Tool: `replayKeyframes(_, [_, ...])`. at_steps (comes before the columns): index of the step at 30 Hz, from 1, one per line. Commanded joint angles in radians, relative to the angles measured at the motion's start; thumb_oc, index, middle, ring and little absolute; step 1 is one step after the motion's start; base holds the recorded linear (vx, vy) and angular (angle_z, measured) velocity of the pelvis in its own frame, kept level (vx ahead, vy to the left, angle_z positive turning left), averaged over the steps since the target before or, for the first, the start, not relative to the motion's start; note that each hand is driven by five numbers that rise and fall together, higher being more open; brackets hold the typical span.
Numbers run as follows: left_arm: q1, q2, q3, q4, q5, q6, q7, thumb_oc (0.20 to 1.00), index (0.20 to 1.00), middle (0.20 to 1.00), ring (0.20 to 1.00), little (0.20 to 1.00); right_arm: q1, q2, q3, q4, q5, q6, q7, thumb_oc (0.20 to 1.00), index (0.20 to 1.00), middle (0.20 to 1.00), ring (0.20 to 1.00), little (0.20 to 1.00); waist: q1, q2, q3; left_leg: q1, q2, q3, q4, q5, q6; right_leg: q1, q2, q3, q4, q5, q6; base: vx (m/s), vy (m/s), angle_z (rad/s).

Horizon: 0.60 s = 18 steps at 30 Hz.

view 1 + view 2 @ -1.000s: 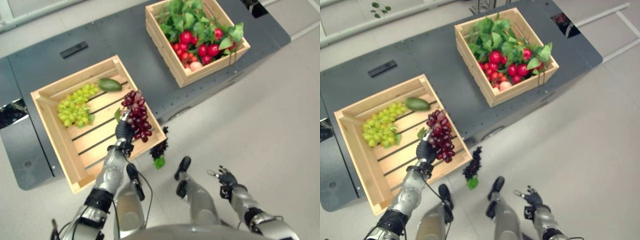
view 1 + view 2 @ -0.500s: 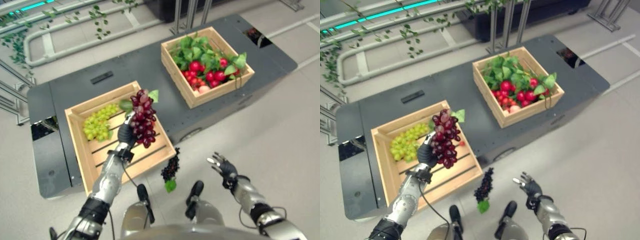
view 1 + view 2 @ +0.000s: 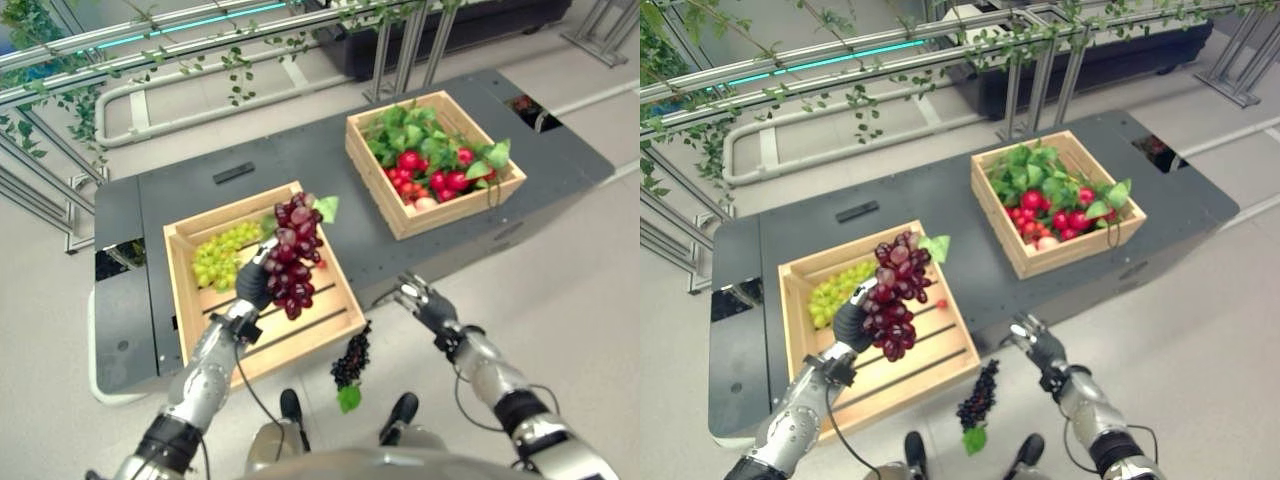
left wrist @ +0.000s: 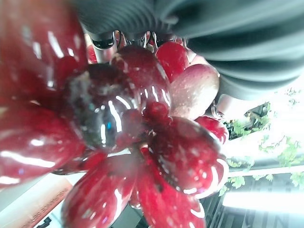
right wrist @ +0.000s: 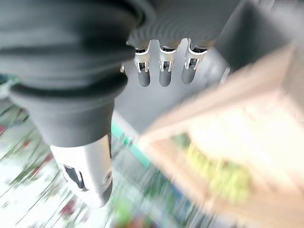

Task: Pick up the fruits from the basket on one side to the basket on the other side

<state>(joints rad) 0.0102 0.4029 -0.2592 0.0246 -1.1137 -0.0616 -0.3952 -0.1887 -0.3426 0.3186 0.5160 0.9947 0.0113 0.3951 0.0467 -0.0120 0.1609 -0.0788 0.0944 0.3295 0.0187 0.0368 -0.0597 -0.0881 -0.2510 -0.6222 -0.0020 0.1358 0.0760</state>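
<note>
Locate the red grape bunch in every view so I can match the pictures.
Left eye view: red grape bunch held up in the left robot hand, over the left crate.
Right eye view: the bunch in the same hand, over that crate.
Left wrist view: glossy red grapes right against the camera.
Right wrist view: I cannot make it out.
Shared landmark: the green grapes in the left crate.

No legible text, label, number or sign appears on the crates, the platform or the floor
</note>
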Motion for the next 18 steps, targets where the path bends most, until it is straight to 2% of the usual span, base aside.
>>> replayKeyframes(1, [-0.005, 0.011, -0.031, -0.138, 0.007, -0.026, -0.07, 0.2, 0.2, 0.2, 0.2, 0.2, -0.018, -0.01, 0.053, -0.149, 0.156, 0.026, 0.086, 1.0, 1.0, 1.0, 1.0, 1.0, 0.026, -0.026, -0.025, -0.012, -0.022, -0.014, 0.023, -0.019, -0.031, 0.033, -0.053, -0.048, 0.078, -0.049, 0.089, 0.02, 0.008, 0.07])
replayKeyframes(3, [-0.001, 0.014, -0.035, -0.132, 0.015, -0.027, -0.072, 0.2, 0.2, 0.2, 0.2, 0.2, -0.022, -0.008, 0.086, -0.191, 0.165, 0.02, 0.087, 1.0, 1.0, 1.0, 1.0, 1.0, 0.028, -0.026, -0.029, -0.01, -0.023, -0.015, 0.022, -0.02, -0.03, 0.035, -0.053, -0.05, 0.078, -0.05, 0.088, 0.0, 0.009, 0.03])
replayKeyframes(10, [0.006, 0.001, -0.043, -0.119, 0.041, -0.022, -0.06, 0.2, 0.2, 0.2, 0.2, 0.2, -0.039, 0.08, 0.185, -0.273, 0.24, 0.041, 0.08, 1.0, 1.0, 1.0, 1.0, 1.0, 0.039, -0.022, -0.043, -0.002, -0.022, -0.013, 0.011, -0.012, -0.03, 0.045, -0.046, -0.048, 0.07, -0.051, 0.083, 0.0, 0.001, 0.01])
replayKeyframes(18, [0.031, -0.002, -0.037, -0.127, 0.051, -0.018, -0.072, 0.2, 0.2, 0.2, 0.2, 0.2, -0.053, 0.07, 0.258, -0.385, 0.263, 0.048, 0.114, 1.0, 1.0, 1.0, 1.0, 1.0, 0.039, -0.019, -0.052, 0.009, -0.023, -0.01, 0.002, -0.009, -0.029, 0.052, -0.042, -0.05, 0.065, -0.052, 0.081, 0.0, 0.0, 0.0])
